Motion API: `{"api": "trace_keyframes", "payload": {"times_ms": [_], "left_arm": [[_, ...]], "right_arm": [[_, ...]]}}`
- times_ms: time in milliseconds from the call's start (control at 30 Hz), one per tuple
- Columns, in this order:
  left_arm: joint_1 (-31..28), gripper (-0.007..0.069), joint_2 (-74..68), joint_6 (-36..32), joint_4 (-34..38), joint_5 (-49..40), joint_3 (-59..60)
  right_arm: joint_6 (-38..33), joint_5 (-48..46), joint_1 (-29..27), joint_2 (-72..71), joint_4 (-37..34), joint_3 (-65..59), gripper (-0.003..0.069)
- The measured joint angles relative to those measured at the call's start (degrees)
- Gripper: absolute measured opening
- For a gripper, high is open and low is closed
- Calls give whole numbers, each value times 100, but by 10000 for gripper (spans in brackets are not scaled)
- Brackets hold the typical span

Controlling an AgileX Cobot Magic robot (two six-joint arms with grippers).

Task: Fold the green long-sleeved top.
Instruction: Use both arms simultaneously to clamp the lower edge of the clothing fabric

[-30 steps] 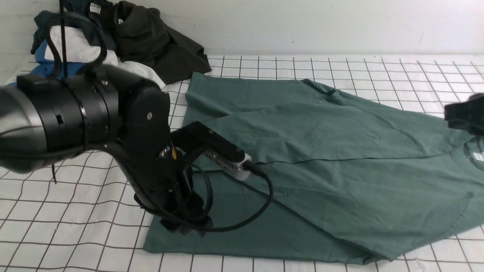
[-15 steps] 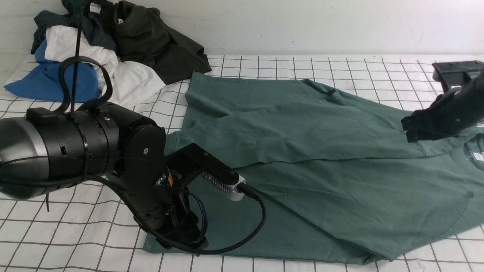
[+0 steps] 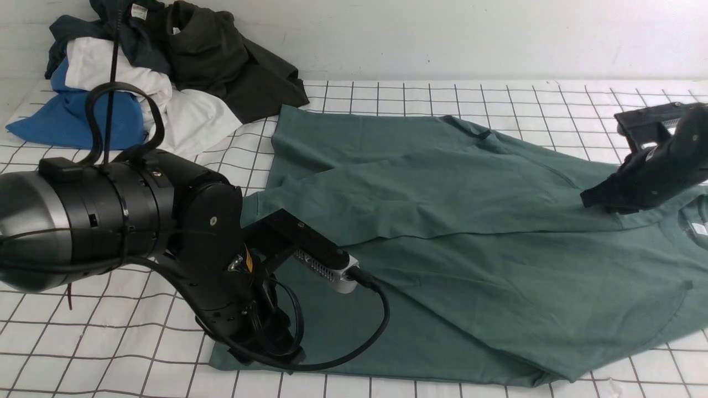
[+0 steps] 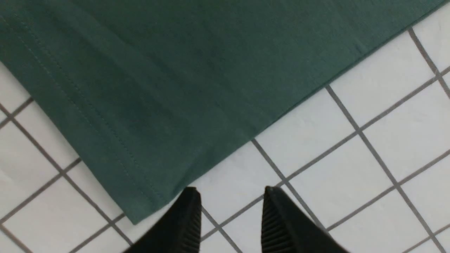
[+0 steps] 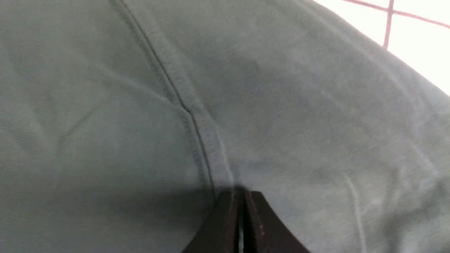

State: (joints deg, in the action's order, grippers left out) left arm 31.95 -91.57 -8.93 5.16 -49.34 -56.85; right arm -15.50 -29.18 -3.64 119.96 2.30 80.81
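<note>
The green long-sleeved top [image 3: 470, 265] lies spread on the gridded table, one sleeve folded across its body. My left gripper [image 3: 265, 345] is low at the top's near-left corner. In the left wrist view it [image 4: 230, 191] is open and empty over the gridded table, just beside the hem corner [image 4: 140, 207]. My right gripper [image 3: 589, 200] is at the far right, on the shoulder area. In the right wrist view its jaws [image 5: 242, 193] are shut, tips touching the fabric [image 5: 281, 105] at a seam [image 5: 190, 116]. I see no fabric between them. The chest logo is hidden.
A pile of other clothes sits at the back left: a very dark olive-black garment [image 3: 221, 55], a dark teal one [image 3: 127, 22], white cloth [image 3: 127, 77] and blue cloth [image 3: 72, 119]. A wall rises behind the gridded table [image 3: 83, 342].
My right gripper came in from the right edge and dropped onto the top's shoulder. My left arm sank toward the near-left corner, then stayed still.
</note>
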Motion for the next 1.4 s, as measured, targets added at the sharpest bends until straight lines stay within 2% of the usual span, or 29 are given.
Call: {"api": "trace_keyframes", "payload": {"times_ms": [167,233,300,400,567,633,700,733,800,933,1033,1133,1200,1400], "left_arm": [[0,225,0,0,0,-76,0],[0,225,0,0,0,-136,0],[0,225,0,0,0,-147,0],[0,225,0,0,0,-147,0],[0,218,0,-65,78,-188,0],[0,171,0,-208,212,-188,0],[0,142,0,-253,276,-182,0],[0,85,0,-291,336,-182,0],[0,26,0,-334,361,-182,0],[0,-3,0,-360,366,-160,0],[0,-8,0,-364,366,-112,0],[0,-8,0,-364,366,-105,0],[0,-8,0,-364,366,-105,0],[0,-8,0,-364,308,-105,0]], "right_arm": [[120,10,0,0,1081,4,-12],[358,-79,0,2,1119,82,-11],[514,-165,0,2,1021,161,-11],[713,-755,0,9,224,680,7],[180,-1191,0,66,-757,1207,113],[-22,-1191,0,212,-1012,1285,174],[-60,-1191,0,294,-1047,1301,197],[-75,-1179,0,429,-1052,1306,228],[-95,-1203,0,583,-1052,1306,258],[-191,-1228,0,683,-1060,1320,273],[-372,-1241,0,696,-1066,1324,227],[-556,-1266,11,696,-876,1366,73],[-583,-1350,11,696,-615,1447,18],[-610,-1548,11,696,-3,1919,-1]]}}
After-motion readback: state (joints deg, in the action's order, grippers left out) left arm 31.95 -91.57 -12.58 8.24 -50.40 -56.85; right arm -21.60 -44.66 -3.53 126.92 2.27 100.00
